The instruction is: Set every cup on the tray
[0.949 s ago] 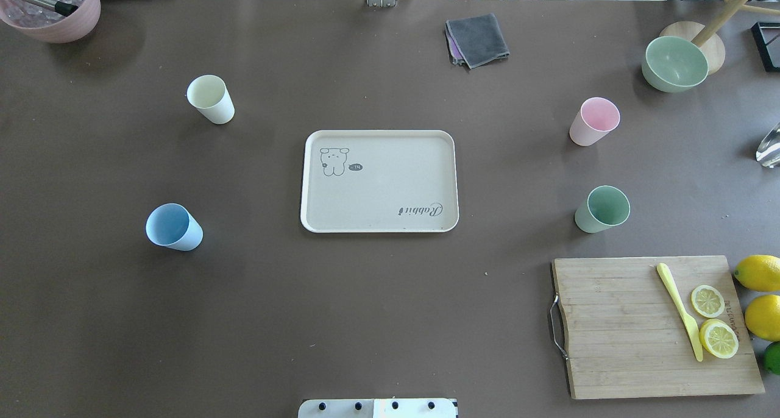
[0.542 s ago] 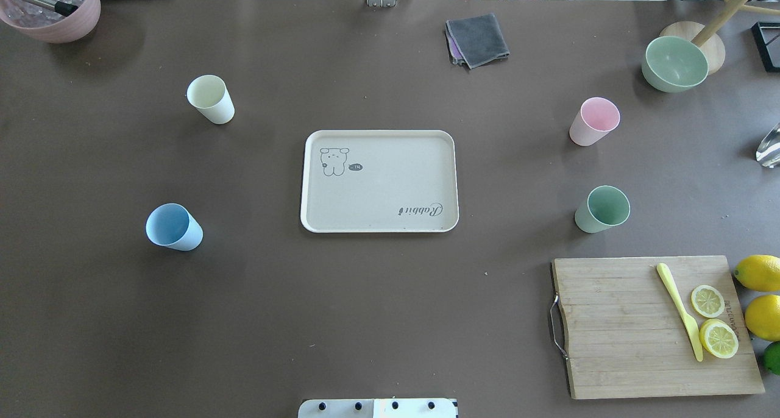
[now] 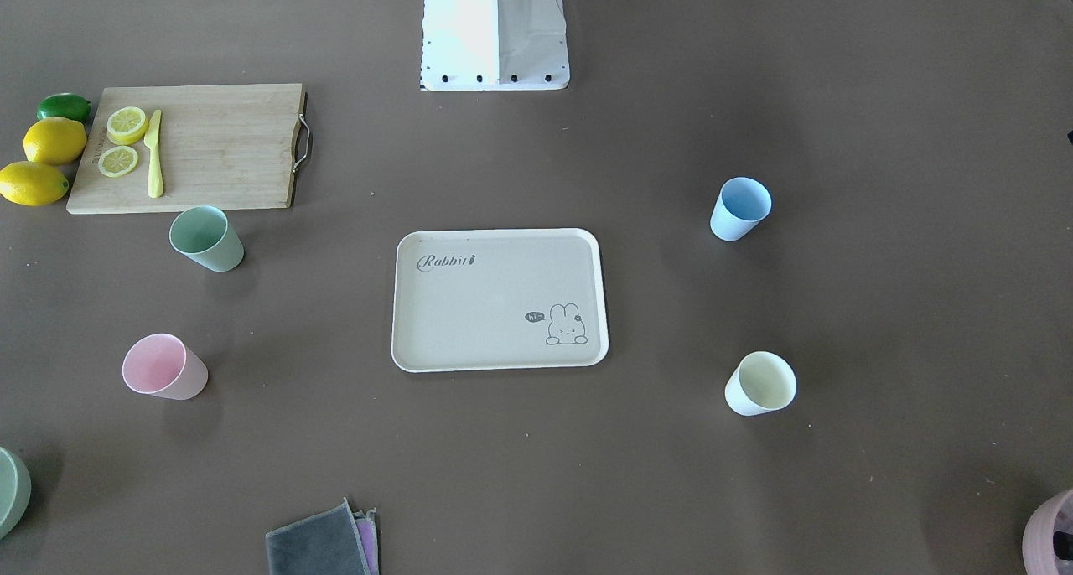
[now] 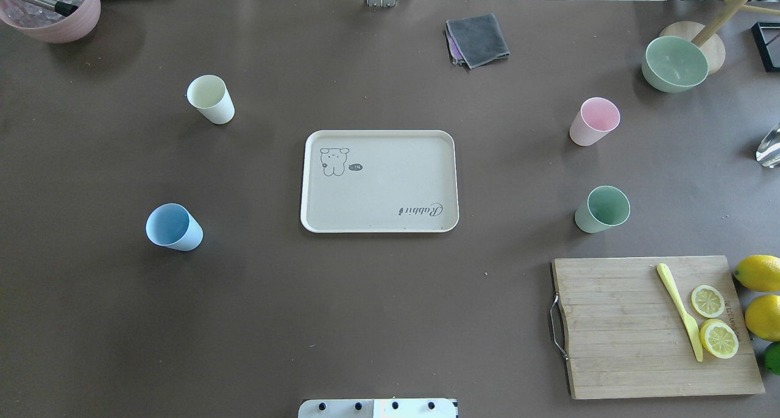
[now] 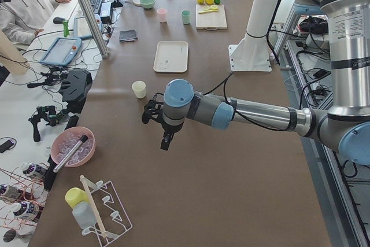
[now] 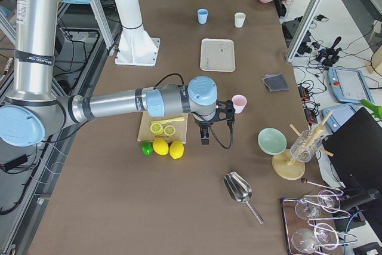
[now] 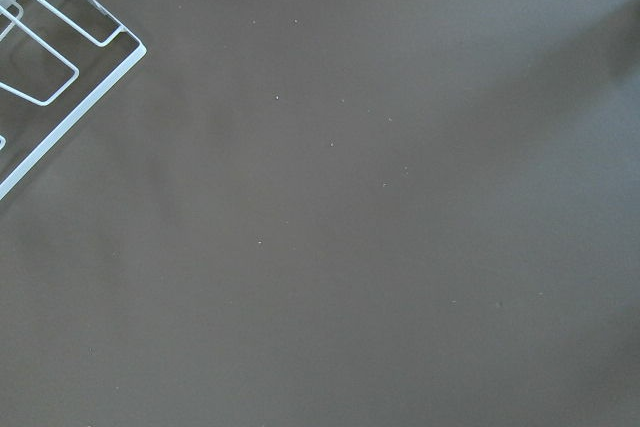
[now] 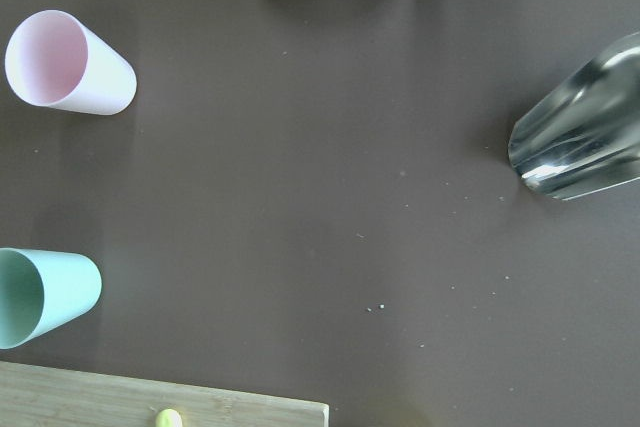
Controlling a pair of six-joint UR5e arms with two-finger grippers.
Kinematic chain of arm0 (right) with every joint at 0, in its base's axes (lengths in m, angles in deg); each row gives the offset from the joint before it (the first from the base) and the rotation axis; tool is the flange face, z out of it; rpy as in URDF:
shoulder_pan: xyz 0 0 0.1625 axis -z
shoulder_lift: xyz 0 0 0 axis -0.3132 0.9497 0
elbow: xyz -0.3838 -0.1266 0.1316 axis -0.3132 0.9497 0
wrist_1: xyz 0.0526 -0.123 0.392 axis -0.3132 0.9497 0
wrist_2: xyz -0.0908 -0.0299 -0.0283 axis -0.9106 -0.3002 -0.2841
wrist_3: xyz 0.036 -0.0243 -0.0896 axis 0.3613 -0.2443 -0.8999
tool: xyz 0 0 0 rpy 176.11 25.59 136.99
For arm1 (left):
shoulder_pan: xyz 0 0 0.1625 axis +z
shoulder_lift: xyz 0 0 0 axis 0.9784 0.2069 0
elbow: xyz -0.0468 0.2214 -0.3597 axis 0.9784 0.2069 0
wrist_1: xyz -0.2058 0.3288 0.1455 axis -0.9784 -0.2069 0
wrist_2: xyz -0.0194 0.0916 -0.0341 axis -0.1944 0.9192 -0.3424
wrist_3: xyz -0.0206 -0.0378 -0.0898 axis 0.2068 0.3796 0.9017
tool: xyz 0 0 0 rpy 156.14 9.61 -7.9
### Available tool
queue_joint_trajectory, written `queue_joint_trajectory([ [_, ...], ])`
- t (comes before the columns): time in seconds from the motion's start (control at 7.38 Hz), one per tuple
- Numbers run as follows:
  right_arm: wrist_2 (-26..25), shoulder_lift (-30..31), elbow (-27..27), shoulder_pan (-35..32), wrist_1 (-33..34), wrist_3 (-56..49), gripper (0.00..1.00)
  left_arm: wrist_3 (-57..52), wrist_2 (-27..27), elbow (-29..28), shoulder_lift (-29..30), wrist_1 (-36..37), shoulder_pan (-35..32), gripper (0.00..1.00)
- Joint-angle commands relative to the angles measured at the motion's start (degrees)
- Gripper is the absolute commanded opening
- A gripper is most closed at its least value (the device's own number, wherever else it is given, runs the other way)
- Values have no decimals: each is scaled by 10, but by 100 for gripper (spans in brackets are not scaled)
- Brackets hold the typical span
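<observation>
- Cream rectangular tray (image 4: 378,180) lay bare at the middle of the brown table (image 4: 378,320), its long side running from the robot's left to its right. None of the four cups stood on it.
- Pale yellow matte cup (image 4: 211,99) and blue matte cup (image 4: 173,226) stood upright, mouths up, well apart on the tray's left. Pink matte cup (image 4: 593,120) and green matte cup (image 4: 602,209) stood likewise on its right, the green one near the wooden cutting board (image 4: 615,326).
- The left gripper (image 5: 166,142) hung pointing down over bare table on the left, so that arm looked the nearer for the left pair. The right gripper (image 6: 205,138) hung near the pink cup.
- Only the side views showed the grippers, so whether their fingers were spread or closed could not be told.
- The right wrist view caught the pink and green cups at its left edge, off to one side rather than beneath. The left wrist view showed only bare table and a corner of a white wire rack (image 7: 50,67), with no cup.
- The overhead and front views gave the whole layout but no arm.
</observation>
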Motion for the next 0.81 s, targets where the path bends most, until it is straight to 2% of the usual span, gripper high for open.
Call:
queue_joint_trajectory([
  [0.0,-9,-6,-51,81,-18,129,100,50,-29,0,3,-3,1,98],
  [0.27,-76,-7,-48,202,-170,374,95,51,-29,-3,-2,-16,1,98],
  [0.41,-110,-7,-39,256,-217,440,92,51,-29,-2,-2,-20,1,98],
  [0.68,-127,-13,-3,307,-249,453,87,53,-24,-4,-2,-41,1,98],
])
